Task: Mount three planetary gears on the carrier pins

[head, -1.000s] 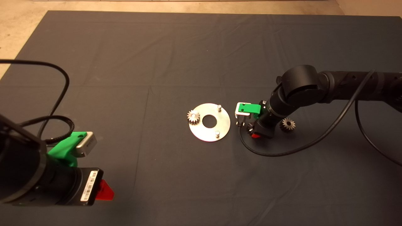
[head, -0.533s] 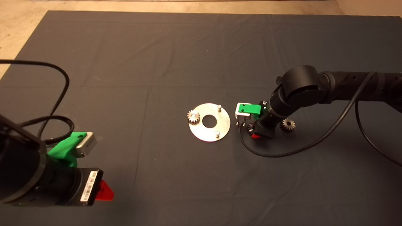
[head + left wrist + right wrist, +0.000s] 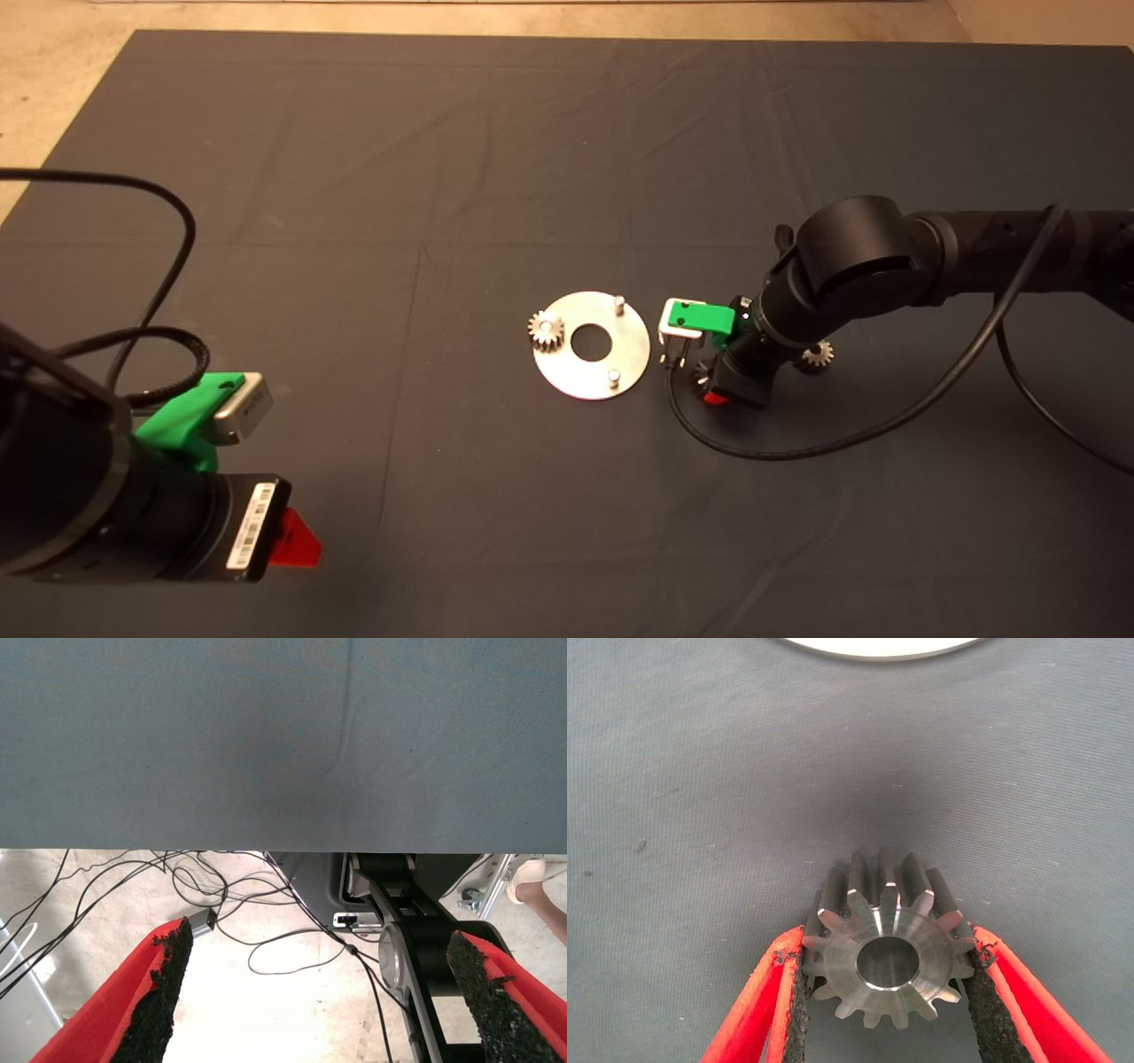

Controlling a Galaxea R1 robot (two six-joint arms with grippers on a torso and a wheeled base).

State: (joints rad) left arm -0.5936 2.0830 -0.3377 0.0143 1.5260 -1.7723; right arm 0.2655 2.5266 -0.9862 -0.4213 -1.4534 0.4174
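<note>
The right gripper (image 3: 709, 386) has shifted slightly beside the disc (image 3: 592, 357), its jaws clamped on a planetary gear (image 3: 887, 948). Another gear (image 3: 547, 330) sits on a pin; a third (image 3: 816, 356) lies on the mat. The left gripper (image 3: 292, 540) waits, jaws wide.

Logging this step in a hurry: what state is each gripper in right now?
Left gripper: open, holding nothing, parked at the mat's lower left.
Right gripper: closed on a planetary gear, just right of the disc.
</note>
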